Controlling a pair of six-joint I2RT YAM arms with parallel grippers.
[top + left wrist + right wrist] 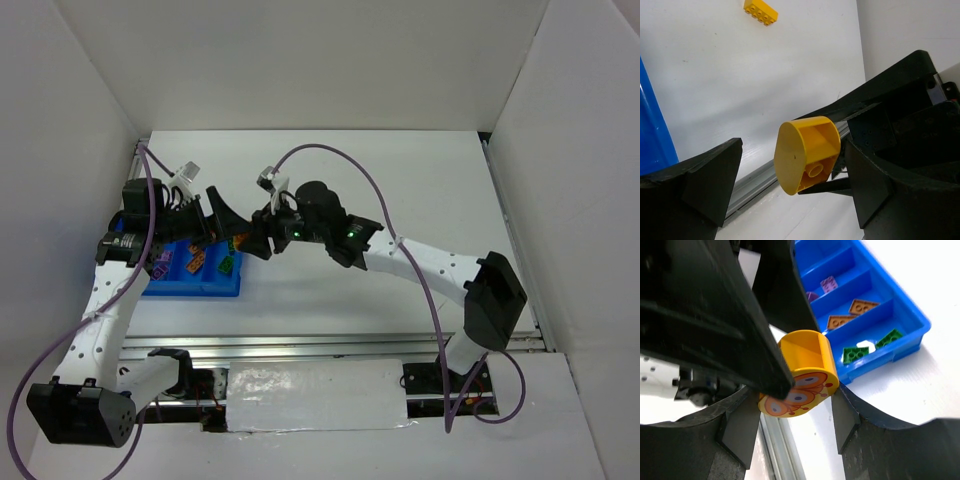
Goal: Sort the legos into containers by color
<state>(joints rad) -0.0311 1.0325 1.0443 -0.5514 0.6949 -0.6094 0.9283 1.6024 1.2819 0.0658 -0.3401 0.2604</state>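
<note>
Closest in, my left hand (792, 160) stands wide, jaws flanking the rounded yellow brick (807, 155) but not closed on it, with the blue tray (652, 125) beside it (purple, orange and green legos (863, 305) lie in separate compartments). Further right, my right hand (795, 402) pinches that brick above the surface (765, 75). I judge this a handover: left must close squarely before right lets go, then carry yellow to its own compartment.
</note>
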